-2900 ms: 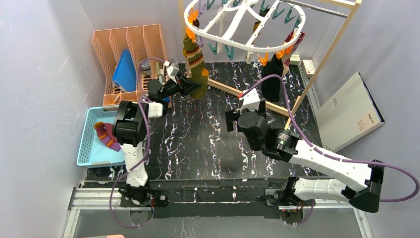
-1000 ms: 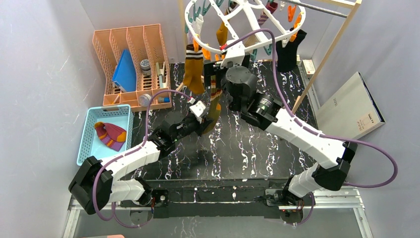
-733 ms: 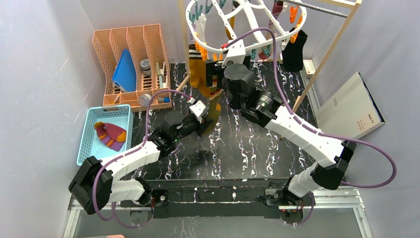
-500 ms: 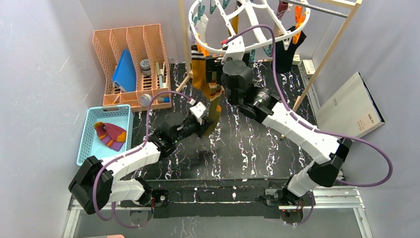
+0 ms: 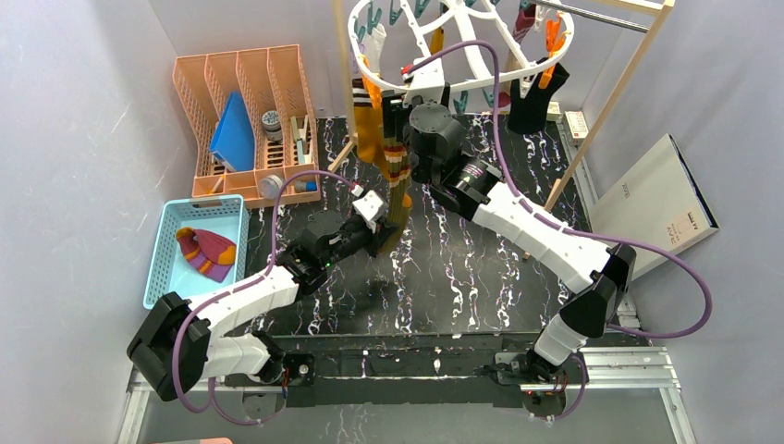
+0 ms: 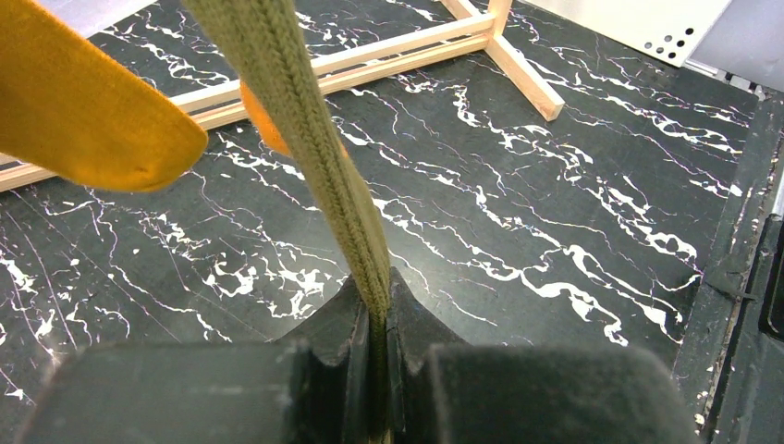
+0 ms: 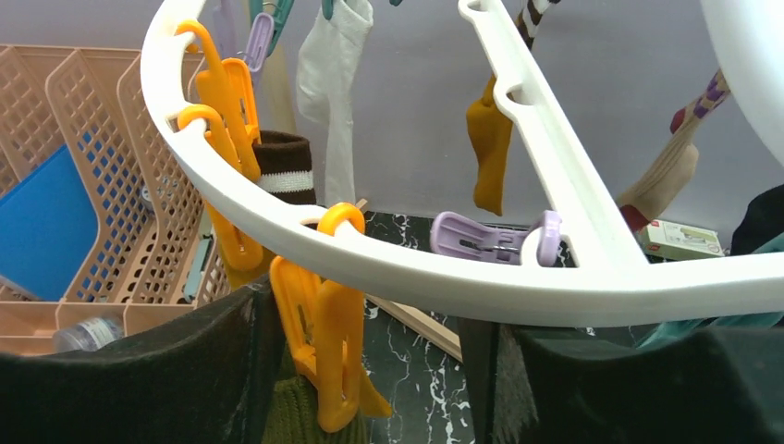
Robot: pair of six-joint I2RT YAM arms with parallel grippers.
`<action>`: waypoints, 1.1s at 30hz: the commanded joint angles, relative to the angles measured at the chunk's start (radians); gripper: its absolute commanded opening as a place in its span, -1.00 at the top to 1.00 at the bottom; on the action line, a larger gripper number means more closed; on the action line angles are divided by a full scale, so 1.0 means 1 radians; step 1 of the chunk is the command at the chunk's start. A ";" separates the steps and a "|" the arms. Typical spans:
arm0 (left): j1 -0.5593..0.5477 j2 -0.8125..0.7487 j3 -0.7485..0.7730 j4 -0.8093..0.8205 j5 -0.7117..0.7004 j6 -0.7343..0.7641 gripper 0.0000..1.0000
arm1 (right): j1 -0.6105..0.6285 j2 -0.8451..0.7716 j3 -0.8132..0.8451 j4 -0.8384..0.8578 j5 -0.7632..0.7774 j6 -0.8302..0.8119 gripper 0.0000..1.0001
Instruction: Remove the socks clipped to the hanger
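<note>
- Left gripper (image 6: 374, 319) is clamped on the lower end of an olive sock (image 6: 300, 120), with the fabric pinched tight between its two fingers, low over the black marbled bench (image 6: 555, 231).
- From that grip the olive sock runs taut, up and toward the far side, to the hanger (image 7: 592, 291), a white ring hung over the far middle of the bench.
- Right gripper (image 7: 365, 319) is raised to the near-left rim of the hanger with its jaws apart. They straddle an orange clip (image 7: 328, 356), which lies close against one finger with a gap to the other.
- The olive sock's top edge shows just under that orange clip.
- Other socks hang from the ring: a white sock (image 7: 337, 83), a mustard sock (image 7: 488, 148), a brown-cuffed sock (image 7: 285, 166), and a black sock (image 5: 527, 106) on the right side.
- A purple clip (image 7: 485, 236) hangs bare on the rim just right of the orange one.
- A wooden frame (image 6: 388, 60) rests on the bench under the hanger.
- At the left edge a blue basket (image 5: 166, 268) holds a purple-orange sock (image 5: 208, 252). An orange rack (image 5: 240, 92) stands beyond it.
</note>
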 commanded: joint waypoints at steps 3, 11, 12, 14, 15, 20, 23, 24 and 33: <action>-0.006 -0.014 -0.012 -0.014 -0.001 0.000 1.00 | -0.009 -0.005 0.051 0.089 0.014 -0.033 -0.26; -0.006 -0.009 -0.013 -0.017 0.001 -0.001 1.00 | -0.010 -0.013 0.044 0.088 0.013 -0.028 0.14; -0.006 -0.007 -0.013 -0.018 0.001 -0.001 1.00 | -0.009 -0.013 0.042 0.087 0.014 -0.028 0.20; -0.006 -0.007 -0.015 -0.019 -0.001 -0.001 1.00 | -0.009 -0.015 0.041 0.084 0.013 -0.027 0.37; -0.006 -0.008 -0.016 -0.021 -0.003 -0.001 1.00 | -0.010 -0.015 0.041 0.083 0.012 -0.025 0.47; -0.006 -0.013 -0.010 -0.034 -0.018 -0.001 1.00 | -0.011 -0.024 0.035 0.075 0.009 -0.017 0.97; -0.006 -0.013 -0.003 -0.047 -0.032 -0.001 1.00 | -0.011 -0.034 0.022 0.075 -0.001 -0.013 0.97; -0.006 -0.012 -0.002 -0.051 -0.035 -0.001 1.00 | -0.011 -0.040 0.018 0.074 -0.006 -0.013 0.97; -0.005 -0.027 0.014 -0.087 -0.079 -0.001 1.00 | -0.015 -0.110 0.003 -0.010 -0.151 0.045 -0.14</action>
